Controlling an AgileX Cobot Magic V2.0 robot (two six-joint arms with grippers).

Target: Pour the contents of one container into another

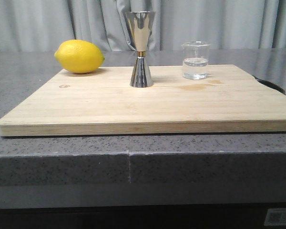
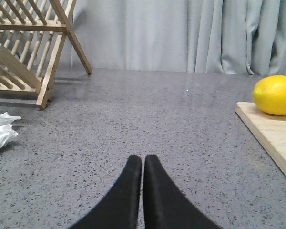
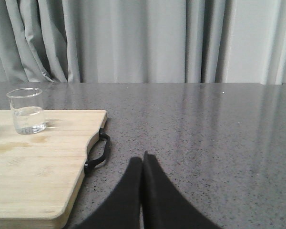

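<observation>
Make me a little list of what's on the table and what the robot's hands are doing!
Board: pale wooden cutting board on the grey speckled counter
Fruit: yellow lemon, board's far left corner
Middle: tall shiny steel hourglass jigger, upright
Right: small clear glass beaker, partly filled with clear liquid
Left end effector: shut, holding nothing
Right end effector: shut, holding nothing
Pouring: not started

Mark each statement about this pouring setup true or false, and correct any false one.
1. The glass beaker holds clear liquid. True.
2. The steel jigger lies on its side. False: it stands upright on the wooden board.
3. The lemon sits at the board's far left corner. True.
4. The right gripper holds the beaker. False: its fingers are shut on nothing, off the board.
5. The left gripper is wide open. False: its fingers are closed together.
</observation>
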